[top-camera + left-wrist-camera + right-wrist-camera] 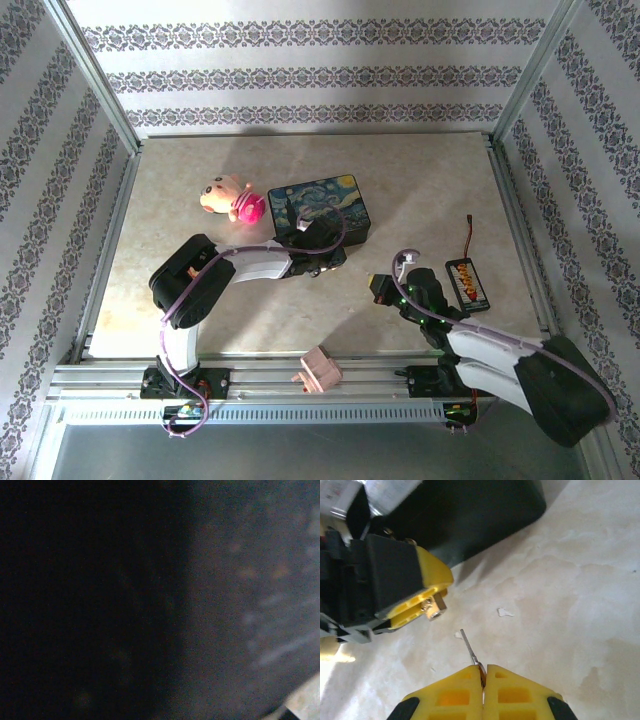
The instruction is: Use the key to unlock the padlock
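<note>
In the right wrist view my right gripper point(483, 670) is shut on the key point(469, 645). Its thin blade sticks out ahead, tilted left. The tip stops a short gap from the padlock point(434, 607), a tiny brass block pinched between the yellow fingertips of my left gripper point(426, 603). From above, the left gripper point(332, 262) sits at the front edge of the painted box point(322, 207), and the right gripper point(381, 289) points at it from the right. The left wrist view is dark and blurred, with a sliver of table point(306, 702).
A pink plush toy point(231, 197) lies left of the box. A black battery pack point(467, 283) with wires lies behind my right arm. A pink block point(316, 372) rests on the front rail. Small white flecks point(504, 612) dot the tabletop.
</note>
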`<state>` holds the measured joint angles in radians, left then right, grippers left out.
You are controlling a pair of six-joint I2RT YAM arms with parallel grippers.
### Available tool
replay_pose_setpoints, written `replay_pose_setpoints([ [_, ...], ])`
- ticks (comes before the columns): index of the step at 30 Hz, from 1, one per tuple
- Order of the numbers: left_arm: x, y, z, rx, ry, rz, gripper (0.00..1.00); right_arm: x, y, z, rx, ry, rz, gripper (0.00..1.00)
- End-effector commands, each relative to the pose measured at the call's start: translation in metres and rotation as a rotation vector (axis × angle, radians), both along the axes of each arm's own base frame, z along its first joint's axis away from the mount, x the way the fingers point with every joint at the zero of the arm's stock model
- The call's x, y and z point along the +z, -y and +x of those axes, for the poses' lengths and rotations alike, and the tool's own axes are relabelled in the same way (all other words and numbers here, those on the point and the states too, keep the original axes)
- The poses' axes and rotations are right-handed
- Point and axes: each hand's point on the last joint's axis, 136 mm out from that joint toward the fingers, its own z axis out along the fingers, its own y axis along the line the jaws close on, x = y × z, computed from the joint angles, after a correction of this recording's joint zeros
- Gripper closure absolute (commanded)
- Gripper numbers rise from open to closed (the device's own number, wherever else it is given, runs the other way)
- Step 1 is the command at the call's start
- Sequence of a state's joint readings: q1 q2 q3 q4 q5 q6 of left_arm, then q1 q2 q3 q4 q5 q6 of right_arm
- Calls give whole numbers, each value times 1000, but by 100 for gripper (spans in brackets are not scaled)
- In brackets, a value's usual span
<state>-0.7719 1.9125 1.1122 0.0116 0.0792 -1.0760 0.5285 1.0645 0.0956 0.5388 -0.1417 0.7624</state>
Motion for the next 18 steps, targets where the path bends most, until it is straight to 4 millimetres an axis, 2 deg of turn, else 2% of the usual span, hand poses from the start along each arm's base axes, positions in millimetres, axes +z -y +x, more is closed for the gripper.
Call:
replay_pose_setpoints([
  [1, 21, 3, 12, 44, 30, -96, 75, 15, -15, 16, 17, 60, 37, 100],
  [6, 18, -4, 14, 83, 23, -113, 75, 13, -34, 32, 49, 57, 86, 100],
  [11, 20, -10, 20, 115, 30, -131, 75, 1, -36, 33, 43, 40, 104, 100],
  [18, 23, -7, 26, 113, 29, -162, 75, -7, -37, 31, 43, 29, 124, 100],
])
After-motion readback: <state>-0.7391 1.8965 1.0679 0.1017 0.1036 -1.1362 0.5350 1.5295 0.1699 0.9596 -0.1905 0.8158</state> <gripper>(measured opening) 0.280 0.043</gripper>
